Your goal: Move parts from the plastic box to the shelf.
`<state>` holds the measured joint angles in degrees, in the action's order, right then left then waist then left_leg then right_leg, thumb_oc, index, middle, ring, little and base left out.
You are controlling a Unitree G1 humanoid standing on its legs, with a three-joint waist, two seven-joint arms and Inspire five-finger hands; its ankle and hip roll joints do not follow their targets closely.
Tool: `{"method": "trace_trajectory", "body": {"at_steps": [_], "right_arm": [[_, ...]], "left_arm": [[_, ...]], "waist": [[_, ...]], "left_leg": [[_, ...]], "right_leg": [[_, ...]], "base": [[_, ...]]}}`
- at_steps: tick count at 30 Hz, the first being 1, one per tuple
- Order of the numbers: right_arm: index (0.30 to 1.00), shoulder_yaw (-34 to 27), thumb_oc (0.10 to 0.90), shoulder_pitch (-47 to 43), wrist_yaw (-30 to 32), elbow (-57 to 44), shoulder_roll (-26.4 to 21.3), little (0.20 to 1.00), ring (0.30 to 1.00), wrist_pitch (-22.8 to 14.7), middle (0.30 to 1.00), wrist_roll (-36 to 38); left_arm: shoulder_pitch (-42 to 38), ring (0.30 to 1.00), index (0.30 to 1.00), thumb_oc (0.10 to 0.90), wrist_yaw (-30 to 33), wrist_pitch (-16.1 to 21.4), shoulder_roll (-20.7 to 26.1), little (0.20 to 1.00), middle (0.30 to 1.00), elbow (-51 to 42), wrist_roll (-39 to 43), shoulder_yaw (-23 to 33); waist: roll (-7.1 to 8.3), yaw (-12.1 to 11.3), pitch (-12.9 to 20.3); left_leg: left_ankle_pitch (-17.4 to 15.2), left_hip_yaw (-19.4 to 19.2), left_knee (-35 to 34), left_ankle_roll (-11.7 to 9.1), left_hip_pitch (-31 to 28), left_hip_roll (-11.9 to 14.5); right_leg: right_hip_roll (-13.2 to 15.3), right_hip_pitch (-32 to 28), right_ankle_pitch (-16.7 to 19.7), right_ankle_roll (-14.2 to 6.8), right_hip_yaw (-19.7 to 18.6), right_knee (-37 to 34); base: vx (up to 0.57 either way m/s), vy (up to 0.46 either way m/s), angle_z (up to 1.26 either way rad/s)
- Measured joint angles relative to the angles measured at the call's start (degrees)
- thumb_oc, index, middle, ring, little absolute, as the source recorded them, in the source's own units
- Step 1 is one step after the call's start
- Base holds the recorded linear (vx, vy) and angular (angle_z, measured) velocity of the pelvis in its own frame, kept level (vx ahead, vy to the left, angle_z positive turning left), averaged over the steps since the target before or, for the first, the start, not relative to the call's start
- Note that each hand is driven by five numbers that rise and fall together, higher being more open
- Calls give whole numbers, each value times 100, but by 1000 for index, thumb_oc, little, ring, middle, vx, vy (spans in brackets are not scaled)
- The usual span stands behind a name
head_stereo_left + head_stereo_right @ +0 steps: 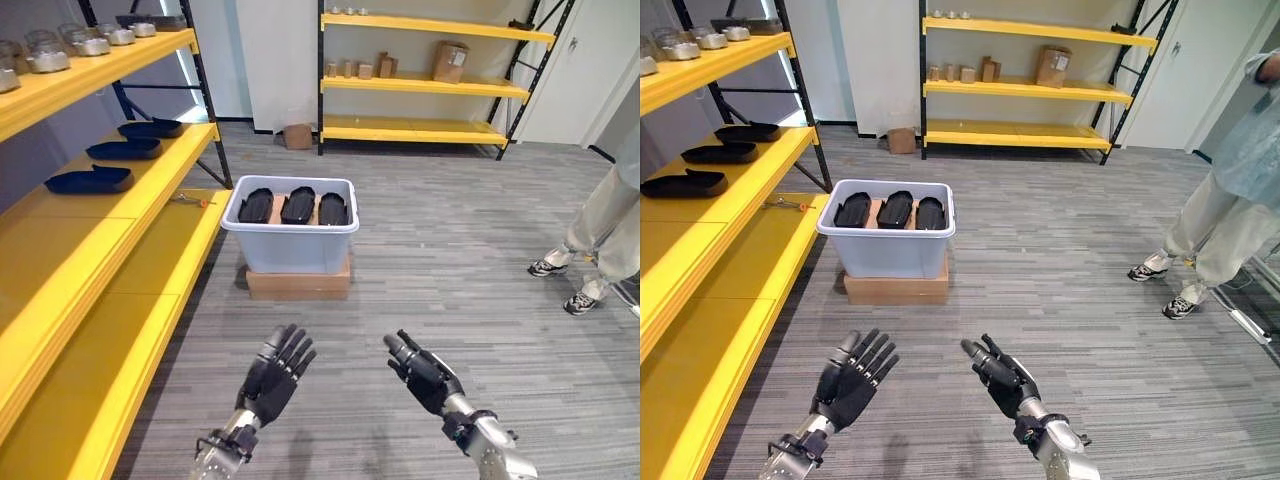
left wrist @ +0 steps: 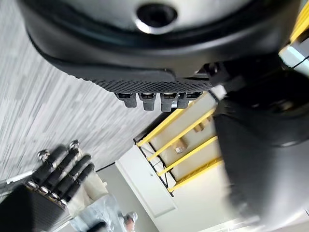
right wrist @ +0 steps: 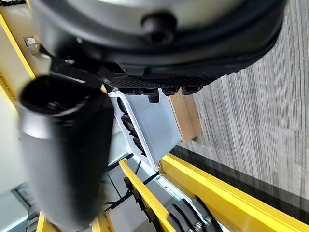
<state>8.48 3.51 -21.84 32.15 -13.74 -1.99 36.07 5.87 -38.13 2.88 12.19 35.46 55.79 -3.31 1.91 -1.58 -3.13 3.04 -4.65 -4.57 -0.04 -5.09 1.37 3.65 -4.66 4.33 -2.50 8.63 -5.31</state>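
Three black, elongated moulded parts (image 1: 298,205) lie side by side, filling the pale grey plastic box (image 1: 290,245) from wall to wall; each is glossy, rounded at the ends and hollowed like a shallow tray. The box stands on a flat brown cardboard carton (image 1: 298,283) on the grey striped carpet floor (image 1: 450,300), its left wall near the front edge of the lowest board of the yellow steel shelf (image 1: 120,270) that runs along my left. More of the same black parts (image 1: 90,180) lie in a row on the middle board of that shelf, towards its far end, and the near stretch of that board and the long lowest board are bare yellow but for a small tool near the lowest board's far end. Grey metal parts (image 1: 60,55) sit on the top board. The carpet between me and the box is open, and so is the carpet to the right of it up to a person's legs in light trousers and sneakers (image 1: 590,250) standing well apart at the right. My left hand (image 1: 275,375) hovers palm down with fingers straight and spread, holding nothing; my right hand (image 1: 425,375) hovers beside it, fingers fully open, also empty. The box and its parts lie ahead of both hands, well apart from them.
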Motion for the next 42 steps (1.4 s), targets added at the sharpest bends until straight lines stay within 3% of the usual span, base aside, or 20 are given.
{"method": "trace_trajectory", "body": {"at_steps": [3,11,16,19,42], "right_arm": [[1000,26,900,233,63,24,-127,1000,1000,148,1000,-3],[1000,22,900,222,61,24,-125,1000,1000,147,1000,-2],[1000,22,900,222,41,24,-125,1000,1000,155,1000,-1],[1000,25,900,220,37,24,-119,1000,1000,164,1000,0],[1000,188,900,203,-146,21,-131,1000,1000,272,1000,-2]], "left_arm": [[141,1000,1000,900,15,-46,0,1000,1000,1,-35,30],[215,1000,1000,900,14,-215,2,1000,1000,1,11,79],[224,1000,1000,900,8,-492,-12,1000,1000,1,254,93],[221,1000,1000,900,-3,-902,-18,1000,1000,-2,466,149],[234,1000,1000,900,57,-988,9,1000,1000,-4,205,126]], "waist": [[-123,14,-190],[-10,-5,-284],[-9,-7,-283],[-8,-7,-281],[-26,-8,-270]], "left_leg": [[1,-2,2,0,-17,11],[-76,-61,-24,-50,-96,35],[-21,-66,-22,-31,-100,34],[-20,-73,-7,-29,-110,33],[-9,-57,-21,-27,-122,32]], "right_leg": [[-15,-25,41,32,26,30],[-24,-72,0,-16,9,-9],[-25,-73,6,-18,12,-10],[-25,-82,11,-11,14,-10],[-23,-110,16,-9,37,-10]], "base": [[0,0,0],[1,-8,-4],[0,0,0],[0,0,0],[0,4,0]]}}
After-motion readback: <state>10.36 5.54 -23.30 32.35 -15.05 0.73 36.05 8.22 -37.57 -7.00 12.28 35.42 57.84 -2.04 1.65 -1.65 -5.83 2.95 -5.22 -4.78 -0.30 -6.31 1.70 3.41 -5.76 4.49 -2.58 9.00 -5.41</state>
